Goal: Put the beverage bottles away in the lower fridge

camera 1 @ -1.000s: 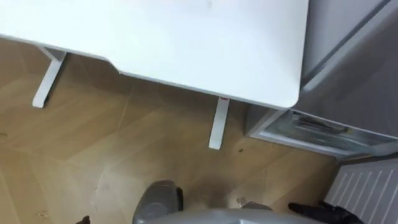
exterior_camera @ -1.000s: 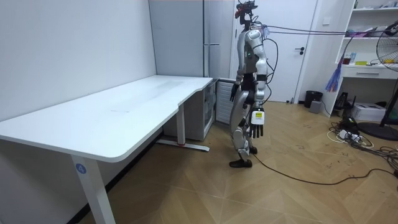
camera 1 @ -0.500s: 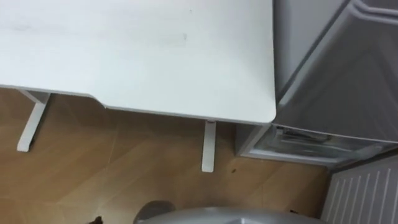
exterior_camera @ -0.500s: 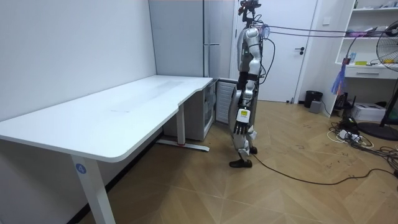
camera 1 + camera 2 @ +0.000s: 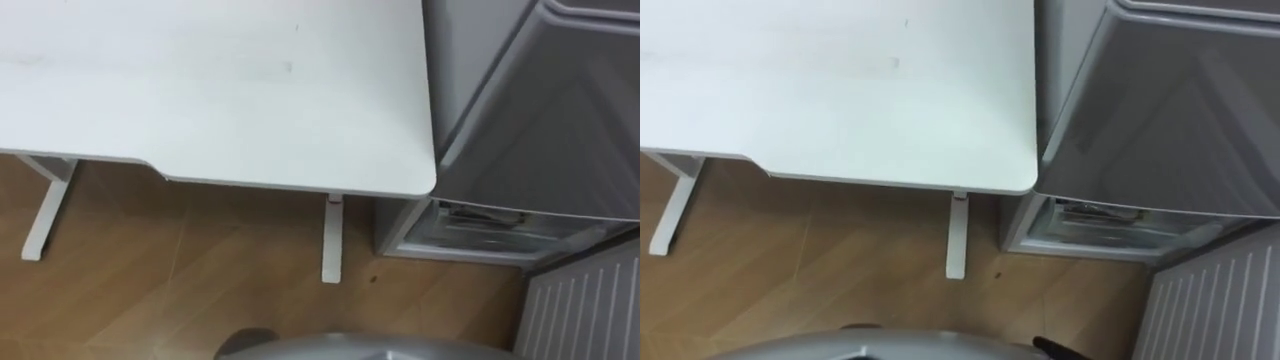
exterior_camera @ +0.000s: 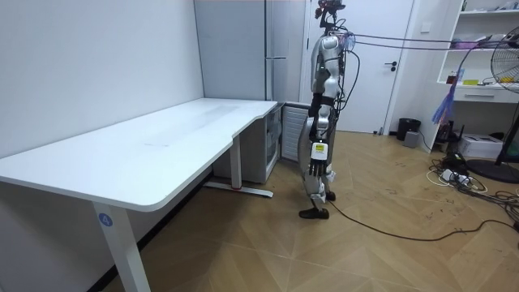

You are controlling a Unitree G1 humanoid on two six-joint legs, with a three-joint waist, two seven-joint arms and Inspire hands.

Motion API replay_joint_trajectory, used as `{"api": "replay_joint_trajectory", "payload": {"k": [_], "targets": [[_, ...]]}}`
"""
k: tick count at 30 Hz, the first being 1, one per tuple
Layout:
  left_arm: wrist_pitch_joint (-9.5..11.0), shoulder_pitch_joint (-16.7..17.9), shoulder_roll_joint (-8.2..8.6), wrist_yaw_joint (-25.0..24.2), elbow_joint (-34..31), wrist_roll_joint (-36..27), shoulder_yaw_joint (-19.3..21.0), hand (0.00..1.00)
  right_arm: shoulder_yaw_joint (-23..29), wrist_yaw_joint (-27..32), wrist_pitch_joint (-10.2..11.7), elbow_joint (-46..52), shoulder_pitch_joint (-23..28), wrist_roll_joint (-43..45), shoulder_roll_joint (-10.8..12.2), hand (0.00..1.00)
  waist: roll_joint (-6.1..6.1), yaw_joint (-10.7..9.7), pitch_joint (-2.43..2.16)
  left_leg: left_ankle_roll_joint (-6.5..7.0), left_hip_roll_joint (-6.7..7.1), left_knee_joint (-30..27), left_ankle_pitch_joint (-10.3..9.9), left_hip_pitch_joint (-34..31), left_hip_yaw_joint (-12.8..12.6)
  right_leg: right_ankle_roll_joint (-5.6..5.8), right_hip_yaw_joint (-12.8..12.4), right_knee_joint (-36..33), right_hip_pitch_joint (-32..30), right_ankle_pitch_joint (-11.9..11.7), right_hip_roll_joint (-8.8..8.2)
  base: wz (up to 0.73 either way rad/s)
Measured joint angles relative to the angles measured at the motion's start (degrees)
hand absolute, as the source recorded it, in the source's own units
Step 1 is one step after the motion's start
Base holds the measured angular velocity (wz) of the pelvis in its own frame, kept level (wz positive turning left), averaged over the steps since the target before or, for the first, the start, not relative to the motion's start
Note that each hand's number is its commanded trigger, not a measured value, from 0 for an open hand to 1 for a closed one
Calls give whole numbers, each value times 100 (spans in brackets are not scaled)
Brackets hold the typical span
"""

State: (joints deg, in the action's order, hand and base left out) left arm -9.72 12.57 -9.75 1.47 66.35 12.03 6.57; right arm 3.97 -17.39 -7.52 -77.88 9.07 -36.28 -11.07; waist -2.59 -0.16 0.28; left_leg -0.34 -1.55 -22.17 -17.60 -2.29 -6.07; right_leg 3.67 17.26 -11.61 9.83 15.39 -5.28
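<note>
Room view is showing the left robot hand point(image 6: 317, 162) hanging beside the thigh, fingers relaxed and straight, carrying nothing. A dark sliver at the bottom edge of the right eye view is probably the right robot hand point(image 5: 1054, 348); whether it is holding anything I cannot tell. The robot is standing at the end of the white counter point(image 5: 230, 90), beside the grey fridge point(image 5: 540, 130). The lower fridge point(image 5: 480, 225) is standing open, its ribbed door point(image 5: 585, 310) swung out. Where the drinks are, or how they look, I cannot tell, so the loading appears to be remaining.
</note>
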Motion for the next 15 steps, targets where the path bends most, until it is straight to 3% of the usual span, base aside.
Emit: {"api": "replay_joint_trajectory", "payload": {"k": [6,15], "targets": [[12,-213,9,17,-6,0,3,0,-35,-2,-4,-3,-6,-35,2,0,6,27,-5,-7,-48,29,9,69,-64,-3,-29,49,6,-74,39,-6],[147,-361,10,135,-47,6,4,0,28,243,22,84,-220,428,0,0,25,25,4,-18,-78,169,19,261,-185,-24,-319,106,18,-119,72,-17]]}}
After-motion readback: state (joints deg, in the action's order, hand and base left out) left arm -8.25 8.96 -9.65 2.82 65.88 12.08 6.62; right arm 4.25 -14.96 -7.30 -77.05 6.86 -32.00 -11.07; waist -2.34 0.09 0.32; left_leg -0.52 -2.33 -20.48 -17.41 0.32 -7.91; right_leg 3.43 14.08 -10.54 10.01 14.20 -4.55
